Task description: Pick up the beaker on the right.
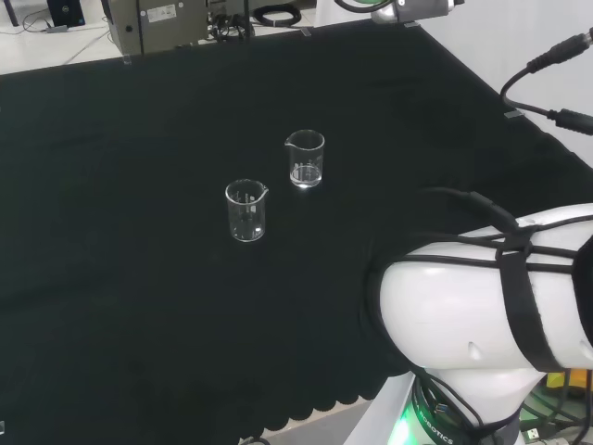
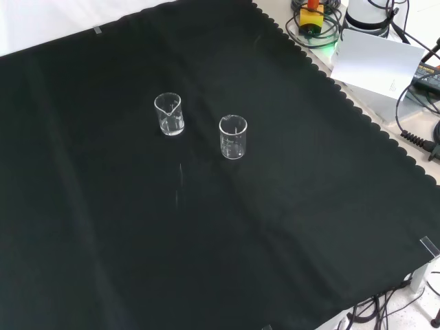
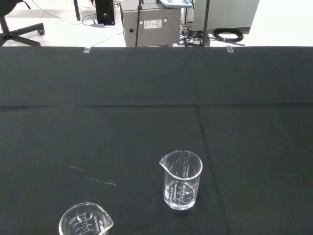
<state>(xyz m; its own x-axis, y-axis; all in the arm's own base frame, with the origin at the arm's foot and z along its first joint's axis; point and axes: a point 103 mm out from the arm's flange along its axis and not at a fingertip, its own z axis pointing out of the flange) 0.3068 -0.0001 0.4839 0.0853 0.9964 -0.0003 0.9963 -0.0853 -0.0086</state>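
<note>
Two clear glass beakers stand upright, apart from each other, on the black cloth (image 1: 139, 278). In the head view one beaker (image 1: 305, 158) stands farther off and to the right, and the other beaker (image 1: 246, 210) is nearer and to the left. The front view shows the first beaker (image 2: 169, 114) at the left, its spout turned towards the camera, and the second beaker (image 2: 233, 137) to its right. From the wrist, the first beaker (image 3: 181, 179) is seen whole, while the second beaker (image 3: 85, 223) is cut off at the picture's edge. The first holds a little clear liquid; the second looks empty.
The arm's white link (image 1: 463, 315) bulks at the right of the head view. A grey equipment box (image 3: 151, 24) and cables lie beyond the cloth's far edge. In the front view a white panel (image 2: 378, 65) and wires sit past the scalloped edge.
</note>
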